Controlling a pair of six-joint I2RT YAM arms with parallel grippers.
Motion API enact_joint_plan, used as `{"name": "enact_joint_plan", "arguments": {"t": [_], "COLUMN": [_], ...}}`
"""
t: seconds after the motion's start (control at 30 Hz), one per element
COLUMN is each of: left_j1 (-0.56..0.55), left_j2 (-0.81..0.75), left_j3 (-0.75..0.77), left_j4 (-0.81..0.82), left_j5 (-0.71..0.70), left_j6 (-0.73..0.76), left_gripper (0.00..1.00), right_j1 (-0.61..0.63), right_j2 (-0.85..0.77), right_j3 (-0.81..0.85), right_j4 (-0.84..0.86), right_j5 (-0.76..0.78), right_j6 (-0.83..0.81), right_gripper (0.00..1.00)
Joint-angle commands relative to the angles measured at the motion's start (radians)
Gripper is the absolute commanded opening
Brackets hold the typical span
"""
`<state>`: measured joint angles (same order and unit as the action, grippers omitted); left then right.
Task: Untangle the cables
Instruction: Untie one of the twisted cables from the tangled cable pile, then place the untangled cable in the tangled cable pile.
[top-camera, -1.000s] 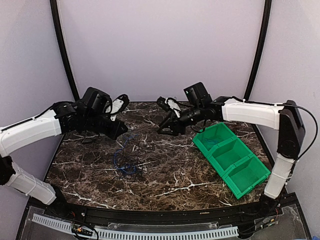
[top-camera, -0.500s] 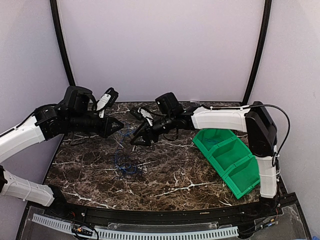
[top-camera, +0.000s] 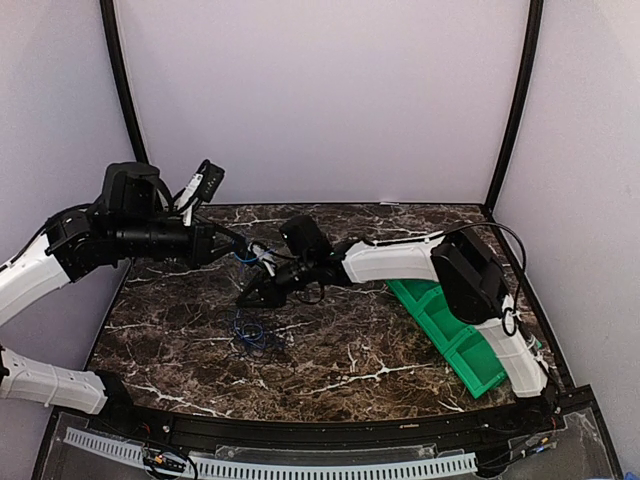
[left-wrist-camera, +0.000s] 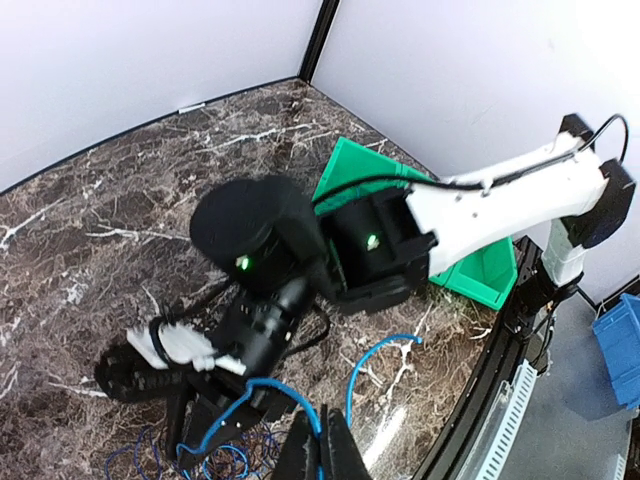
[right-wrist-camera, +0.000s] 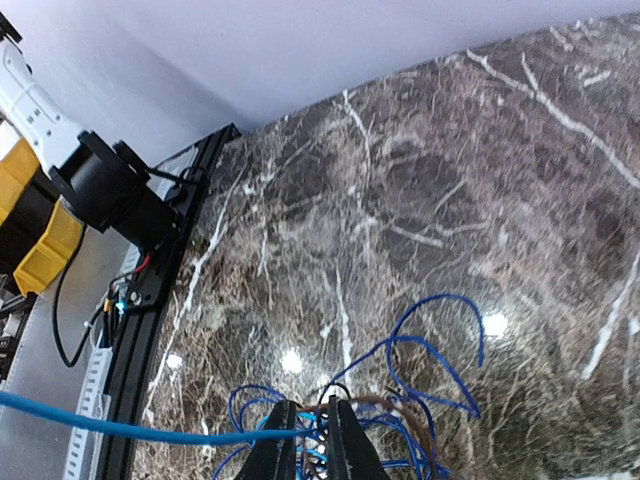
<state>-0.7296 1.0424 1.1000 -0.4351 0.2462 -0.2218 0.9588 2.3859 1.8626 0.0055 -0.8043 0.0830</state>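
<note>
The cables lie in a tangle (top-camera: 255, 335) of blue and dark strands on the marble table, left of centre. My left gripper (top-camera: 228, 247) hangs above it, shut on a bright blue cable (left-wrist-camera: 385, 345) that arcs away from its closed tips (left-wrist-camera: 320, 455). My right gripper (top-camera: 248, 297) reaches across to the top of the tangle. In the right wrist view its jaws (right-wrist-camera: 308, 435) stand almost together over the knot of blue and brown strands (right-wrist-camera: 440, 390), strands running between them. A blue cable (right-wrist-camera: 120, 428) runs left from them.
Green bins (top-camera: 475, 365) stand at the table's right, partly under the right arm (top-camera: 390, 258). A black rail (right-wrist-camera: 160, 300) marks the table's near edge. The purple back wall (top-camera: 320, 100) is close behind.
The right arm has swung left from the bins and down to the tangle, and its jaws have closed. The left gripper has risen with the blue cable.
</note>
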Motion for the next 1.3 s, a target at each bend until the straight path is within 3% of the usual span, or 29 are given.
{"name": "enact_joint_plan", "arguments": {"t": [0.0,0.43,0.67,0.9,1.1,1.27], "left_j1": [-0.005,-0.005,-0.021,-0.023,-0.024,-0.024], "left_j2": [-0.039,0.126,0.19,0.14,0.035,-0.049], "left_j3": [0.133,0.766,1.036,0.877,0.605,0.5], "left_j4": [0.002,-0.086,0.038,0.145,0.149,0.099], "left_j5": [-0.009,-0.141,-0.142,-0.194,-0.325,-0.411], "left_j6": [0.007,0.046,0.035,-0.02,-0.007,-0.024], "left_gripper": [0.0,0.0,0.0,0.0,0.0,0.0], "right_j1": [0.037,0.058,0.069,0.069,0.051,0.046], "right_j2": [0.059,0.142,0.176,0.109,-0.059,-0.152], "right_j3": [-0.048,-0.103,-0.088,-0.056,-0.053,-0.035], "right_j4": [0.073,0.093,0.079,0.0,-0.092,-0.17], "right_j5": [-0.05,0.0,0.023,0.03,0.065,0.162], "right_j6": [0.059,0.136,0.142,0.05,-0.054,-0.149], "right_gripper": [0.13,0.02,0.02,0.1,0.32,0.38]}}
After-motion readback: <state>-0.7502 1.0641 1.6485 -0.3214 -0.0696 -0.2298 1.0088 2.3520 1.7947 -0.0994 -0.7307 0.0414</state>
